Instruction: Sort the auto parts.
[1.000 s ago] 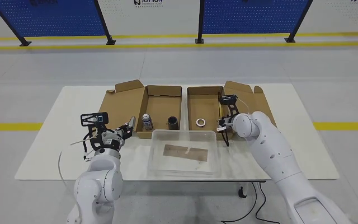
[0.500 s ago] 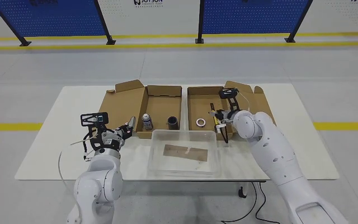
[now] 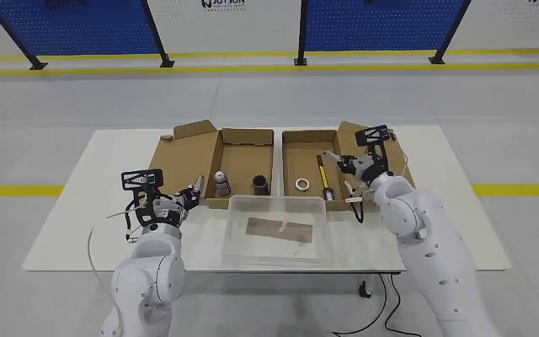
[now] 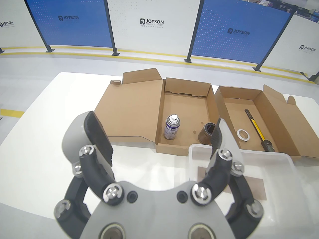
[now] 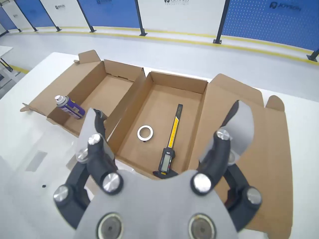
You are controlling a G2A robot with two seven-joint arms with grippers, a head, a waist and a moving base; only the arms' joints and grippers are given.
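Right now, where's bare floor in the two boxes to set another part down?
Left box: far half bare, behind the spray can and brown sleeve. Right box: far end bare, past the ring, beside the caliper. Crowded along both near walls. Clear tray: bare either side of its brown card.
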